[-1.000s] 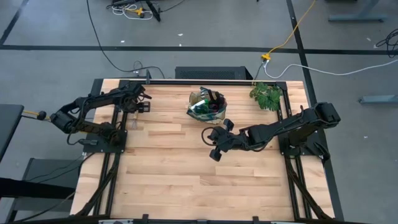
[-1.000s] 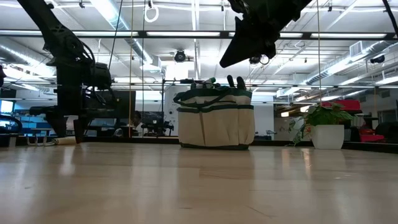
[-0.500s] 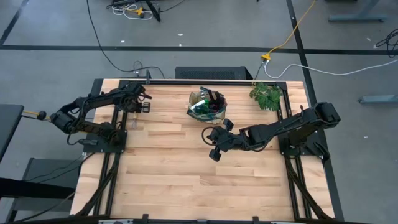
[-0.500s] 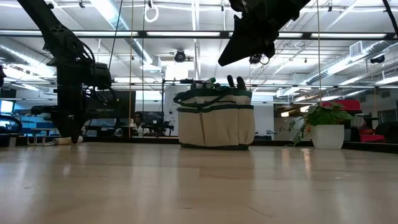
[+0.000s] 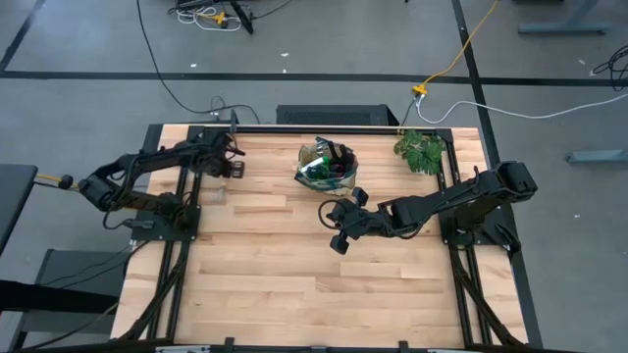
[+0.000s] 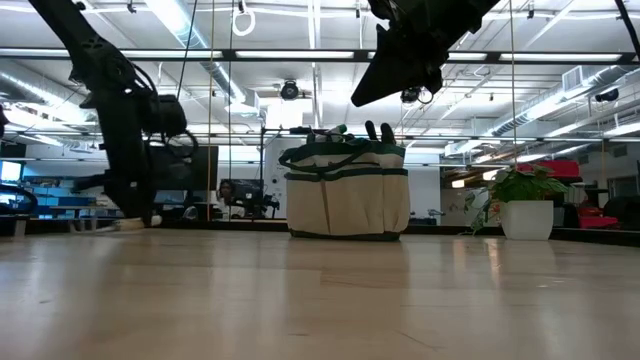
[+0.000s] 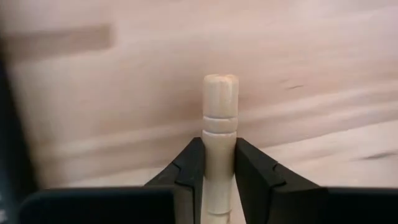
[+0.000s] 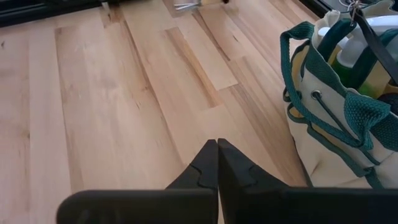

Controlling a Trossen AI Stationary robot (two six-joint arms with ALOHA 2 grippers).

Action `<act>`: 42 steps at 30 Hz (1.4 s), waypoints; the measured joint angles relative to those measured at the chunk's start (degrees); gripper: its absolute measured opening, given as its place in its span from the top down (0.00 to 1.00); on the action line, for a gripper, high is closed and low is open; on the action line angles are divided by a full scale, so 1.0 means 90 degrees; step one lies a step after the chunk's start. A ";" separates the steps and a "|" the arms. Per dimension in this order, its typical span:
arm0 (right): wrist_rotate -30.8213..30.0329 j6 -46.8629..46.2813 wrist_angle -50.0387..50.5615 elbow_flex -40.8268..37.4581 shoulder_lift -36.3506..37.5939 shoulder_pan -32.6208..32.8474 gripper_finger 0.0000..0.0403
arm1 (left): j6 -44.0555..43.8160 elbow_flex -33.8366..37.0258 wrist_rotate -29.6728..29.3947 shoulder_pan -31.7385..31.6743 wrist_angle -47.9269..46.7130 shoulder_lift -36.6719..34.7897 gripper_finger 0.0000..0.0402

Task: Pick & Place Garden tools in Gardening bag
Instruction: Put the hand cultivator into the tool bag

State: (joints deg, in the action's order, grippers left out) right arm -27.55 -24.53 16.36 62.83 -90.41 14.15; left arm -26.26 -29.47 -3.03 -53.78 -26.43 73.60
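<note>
My left gripper (image 5: 234, 167) stands at the table's far left, shut on the pale wooden handle (image 7: 219, 143) of a mini rake. In the low view it (image 6: 138, 215) points down close to the tabletop. The gardening bag (image 5: 327, 165) stands upright on its base at the far middle, beige with green trim (image 6: 347, 190), with tools and a glove sticking out of its top. My right gripper (image 5: 334, 231) hovers shut above the table just in front of the bag, with nothing in it (image 8: 216, 163). The bag's wall (image 8: 323, 118) shows beside it in the right wrist view. My left gripper pinches the rake's wooden handle (image 7: 219, 140) between its two fingers (image 7: 252, 171), a short way back from the rounded free end (image 7: 220, 93). The fingers come from above, pointing down, and lie across the handle. The rake's metal end shows beside the gripper.
A leafy plant in a white pot (image 5: 422, 149) stands at the far right corner (image 6: 525, 205). Bare wooden tabletop (image 5: 294, 284) stretches across the near half. Dark arm mounts run along the left (image 5: 162, 221) and right (image 5: 471, 230) edges.
My left gripper has shut on the rake's handle, then moved with it toward the table's right, nearer the bag. My right gripper has stayed shut where it was.
</note>
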 joint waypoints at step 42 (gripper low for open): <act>0.0338 -0.0206 -0.0070 0.0002 0.0002 0.0295 1.00 | 0.1832 -0.0583 0.0178 0.3087 0.8613 -0.0226 0.82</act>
State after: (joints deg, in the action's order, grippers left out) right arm -24.51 -26.39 15.73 62.85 -90.39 16.81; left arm -9.77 -34.72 -1.43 -26.00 51.09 71.57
